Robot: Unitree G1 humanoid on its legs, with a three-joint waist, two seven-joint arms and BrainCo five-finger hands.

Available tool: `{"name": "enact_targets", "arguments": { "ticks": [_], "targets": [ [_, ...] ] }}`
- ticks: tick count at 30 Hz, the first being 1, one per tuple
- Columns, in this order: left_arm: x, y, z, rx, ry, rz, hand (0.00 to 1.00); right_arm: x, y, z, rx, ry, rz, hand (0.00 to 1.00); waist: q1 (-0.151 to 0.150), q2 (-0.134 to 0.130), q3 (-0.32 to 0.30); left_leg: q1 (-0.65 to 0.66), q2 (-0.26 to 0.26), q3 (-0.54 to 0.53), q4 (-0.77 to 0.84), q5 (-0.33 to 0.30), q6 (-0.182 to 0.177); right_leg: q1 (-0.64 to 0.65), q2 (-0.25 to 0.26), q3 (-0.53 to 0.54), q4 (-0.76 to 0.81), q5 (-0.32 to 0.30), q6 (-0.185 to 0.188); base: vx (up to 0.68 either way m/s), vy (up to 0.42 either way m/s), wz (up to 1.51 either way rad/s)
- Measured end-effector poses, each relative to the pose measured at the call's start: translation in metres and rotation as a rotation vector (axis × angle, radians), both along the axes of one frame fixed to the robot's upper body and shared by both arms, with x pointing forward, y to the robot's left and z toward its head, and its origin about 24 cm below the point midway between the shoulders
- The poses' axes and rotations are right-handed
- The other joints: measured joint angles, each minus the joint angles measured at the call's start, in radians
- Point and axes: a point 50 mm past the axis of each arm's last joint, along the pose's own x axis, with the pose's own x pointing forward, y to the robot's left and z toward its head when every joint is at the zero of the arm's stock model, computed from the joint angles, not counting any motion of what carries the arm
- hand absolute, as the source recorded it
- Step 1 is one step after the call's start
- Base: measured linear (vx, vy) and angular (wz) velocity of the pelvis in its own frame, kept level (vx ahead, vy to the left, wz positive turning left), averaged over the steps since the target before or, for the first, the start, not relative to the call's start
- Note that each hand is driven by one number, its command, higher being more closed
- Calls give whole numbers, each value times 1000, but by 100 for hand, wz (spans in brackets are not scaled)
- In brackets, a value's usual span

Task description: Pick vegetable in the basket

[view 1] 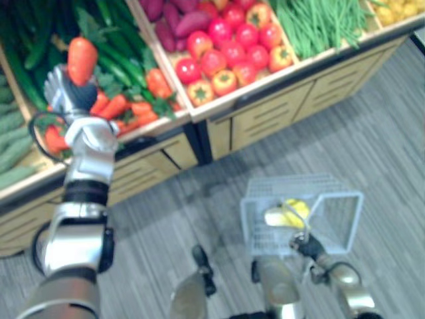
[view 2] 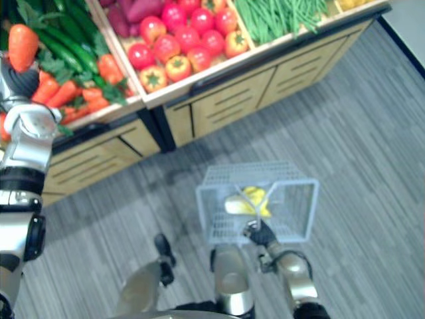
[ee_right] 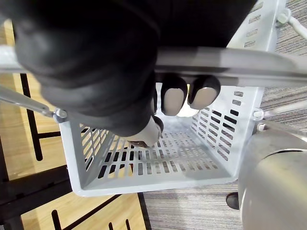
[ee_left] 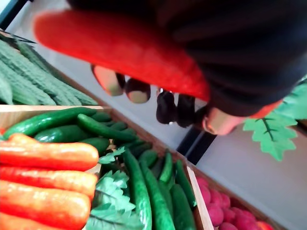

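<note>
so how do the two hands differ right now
The left hand is raised above the vegetable stand; the right hand is low, over the floor. The left hand grips a carrot; the right hand grips the handle of the basket. Both are shut on something.

Between the tilted wooden produce stand (view 1: 292, 106) at 12 o'clock and the pale grey slatted plastic basket (view 1: 345, 219) at 5 o'clock lies bare grey striped floor (view 1: 372, 146), an open lane to pass through. The basket's mouth is open upward, but the grey handle bar (ee_right: 230, 62), gripped by the curled fingers of the right hand (view 1: 307, 244), crosses it, and a yellow vegetable (view 1: 292, 211) takes up part of the bottom. At 10 o'clock the left hand (view 1: 70, 93), closed on an orange carrot (view 1: 82, 60), is hemmed by heaped carrots (view 1: 123, 106) and long dark green cucumbers (view 1: 119, 60).
</note>
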Motion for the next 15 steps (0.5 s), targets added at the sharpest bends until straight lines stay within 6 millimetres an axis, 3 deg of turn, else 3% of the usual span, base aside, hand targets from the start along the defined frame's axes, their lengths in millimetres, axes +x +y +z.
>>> {"name": "enact_targets", "arguments": {
  "ticks": [4,6,7,8,9,10,12,15],
  "targets": [
    [-11,-8,-22,59,-9,-103,100,-17,-2,-10,-8,56,2,100,2,21,-85,26,11,8,2,-16,-5,21,13,7,-1,-12,-2,50,-1,-9],
    [-21,-21,-44,68,0,-187,100,-27,-3,-15,-18,87,-2,100,14,27,-124,50,24,10,31,-38,-3,44,28,28,-1,-23,-2,86,-5,-34],
    [-33,-32,-68,47,21,-254,100,-32,-5,-18,-25,106,-1,100,28,37,-162,46,35,5,95,-77,-8,48,49,63,-1,-27,-4,89,-30,-104],
    [-53,-42,-101,8,73,-317,100,-30,-4,-16,-33,98,8,100,59,42,-183,44,38,-82,183,-107,7,60,64,131,-1,-30,-8,70,-30,-130],
    [-62,-47,-115,-18,100,-336,100,-28,-5,-14,-37,88,12,100,72,46,-192,42,35,-123,208,-119,4,58,69,166,-1,-34,-14,41,-5,-131],
    [-70,-53,-128,-51,124,-351,100,-25,-7,-10,-45,73,21,100,79,58,-201,45,35,-162,226,-141,-3,57,71,192,-1,-38,-16,-34,53,-108],
    [-92,-88,-161,-209,162,-466,100,-23,-15,-6,-58,78,13,100,68,114,-236,83,56,-170,211,-237,-39,53,106,233,-1,-39,-6,-50,93,-90],
    [-100,-124,-176,-253,227,-619,100,-24,-4,-6,-10,80,12,100,67,91,-247,136,42,-100,184,-238,-34,57,103,295,-2,-15,19,-29,54,-65]
  ]
}}
